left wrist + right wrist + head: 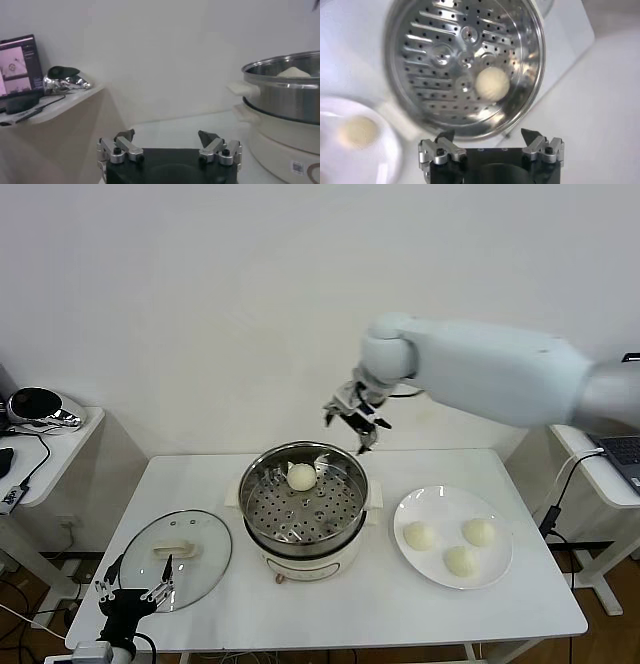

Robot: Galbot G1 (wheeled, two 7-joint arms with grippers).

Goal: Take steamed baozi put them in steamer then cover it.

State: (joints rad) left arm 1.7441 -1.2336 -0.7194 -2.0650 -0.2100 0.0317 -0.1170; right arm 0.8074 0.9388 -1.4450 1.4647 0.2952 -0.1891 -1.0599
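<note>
One steamed baozi [301, 476] lies on the perforated tray of the steel steamer [258, 525], toward its far side; it also shows as the baozi [492, 83] in the steamer [410, 65] in the right wrist view. Three more baozi [419, 535] rest on the white plate [497, 575] to the right. My right gripper [353, 424] hangs open and empty above the steamer's far rim. The glass cover [176, 559] lies flat on the table left of the steamer. My left gripper [133, 591] stands open and empty at the table's front left corner, beside the cover.
A side table [45, 454] with a black helmet-like object stands at the far left. Another small table with a laptop [622, 450] stands at the right. The white table's front edge [330, 646] runs close below the plate and cover.
</note>
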